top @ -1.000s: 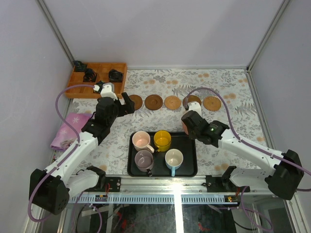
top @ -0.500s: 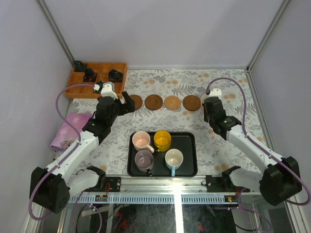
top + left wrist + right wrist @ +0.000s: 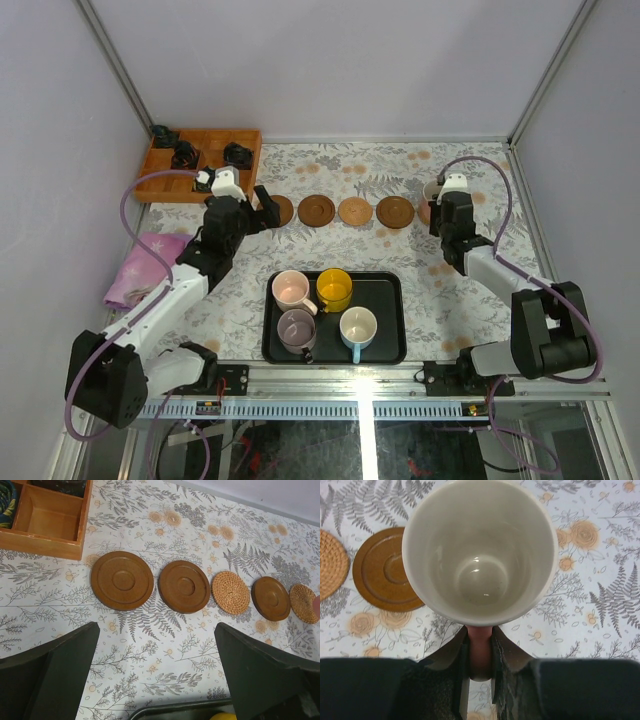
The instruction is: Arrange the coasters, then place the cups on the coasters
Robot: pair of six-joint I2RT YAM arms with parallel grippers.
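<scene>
Overhead and wrist views of a floral-patterned counter. A black tray near the arm bases contains four upright cups in two rows. The pale pink cup and yellow cup stand in the far row. The mauve-grey cup and the white cup with blue handle stand in the near row.

Beyond the tray, the coasters lie flat in a line across the counter, apart from one another. Three are turned wood and two are woven.

The right end effector is clenched on the handle of the white cup with pink handle. It holds this cup upright at the right end of the line, just right of a wooden coaster. Whether the cup rests on anything cannot be told.

The left end effector is released and holds nothing, its fingers spread above the counter near the leftmost coaster.

A wooden box in the far left corner holds black objects in several of its compartments. A pink cloth lies at the left edge.
</scene>
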